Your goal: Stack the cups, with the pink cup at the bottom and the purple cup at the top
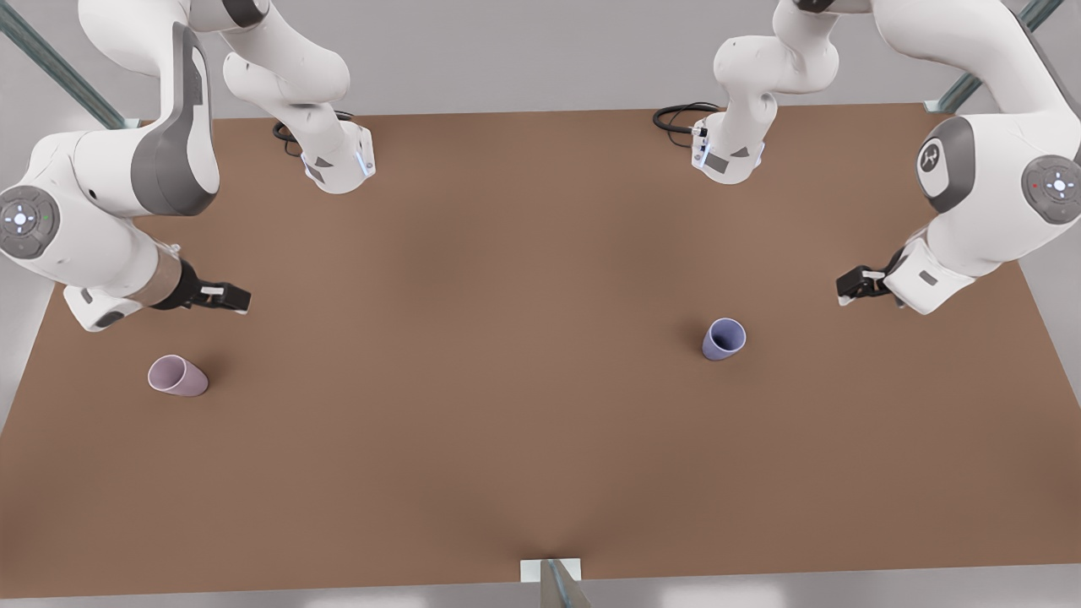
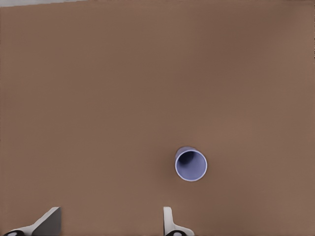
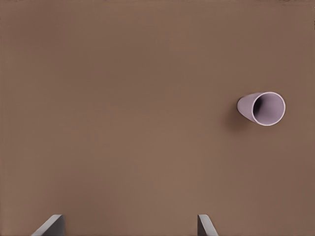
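The pink cup (image 1: 177,376) stands on the brown table (image 1: 507,338) at the front view's left, its mouth open upward. The purple cup (image 1: 724,339) stands alone right of centre. My right gripper (image 1: 228,297) hangs open above the table, a little behind the pink cup and apart from it; in the right wrist view the pink cup (image 3: 262,108) lies off to one side of the right gripper (image 3: 130,225). My left gripper (image 1: 853,285) is open at the front view's right, apart from the purple cup (image 2: 191,164), which sits ahead of the left gripper (image 2: 110,221).
Both arm bases (image 1: 338,165) (image 1: 726,156) are bolted at the table's far edge, with black cables beside them. A small metal bracket (image 1: 551,570) sits at the near edge. Bare tabletop stretches between the two cups.
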Controlling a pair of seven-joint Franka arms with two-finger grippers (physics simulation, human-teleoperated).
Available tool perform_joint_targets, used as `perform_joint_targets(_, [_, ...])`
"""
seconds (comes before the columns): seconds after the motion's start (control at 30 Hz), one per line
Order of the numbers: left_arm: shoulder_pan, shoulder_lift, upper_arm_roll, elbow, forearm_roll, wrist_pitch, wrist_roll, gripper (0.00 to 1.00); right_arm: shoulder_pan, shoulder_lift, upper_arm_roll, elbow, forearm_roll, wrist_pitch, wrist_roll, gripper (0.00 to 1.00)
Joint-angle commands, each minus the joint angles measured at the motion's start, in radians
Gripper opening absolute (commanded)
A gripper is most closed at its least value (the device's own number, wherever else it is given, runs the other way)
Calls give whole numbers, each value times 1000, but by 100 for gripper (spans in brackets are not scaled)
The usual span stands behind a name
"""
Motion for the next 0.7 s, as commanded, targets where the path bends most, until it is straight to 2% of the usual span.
perform_joint_targets(0.0, [-1,4,0,9,0,5,22,100,0,-1,0,0,0,40,75,100])
perform_joint_targets(0.13, [-1,11,3,2,-3,4,22,100,8,-3,0,0,-1,40,78,100])
perform_joint_targets(0.2, [-1,12,5,-1,-4,5,20,100,6,-1,-1,23,-7,-32,73,100])
perform_joint_targets(0.3, [-1,9,0,3,-4,4,19,100,-64,99,-29,22,-9,-46,55,100])
perform_joint_targets(0.33, [-1,3,0,5,-4,4,16,100,-109,134,-31,28,-29,-40,-55,100])
perform_joint_targets(0.47, [-1,1,-1,3,-6,-28,31,100,-255,240,-31,27,-104,104,-293,100])
perform_joint_targets(0.53, [-1,1,0,5,-4,-30,30,100,-333,310,-31,28,-96,245,-413,100])
perform_joint_targets(0.6, [-1,0,-1,6,-9,-28,33,100,-376,382,-31,42,-96,362,-425,100])
perform_joint_targets(0.67, [-1,-3,-3,14,-9,-28,31,100,-397,427,-31,65,-98,396,-430,100])
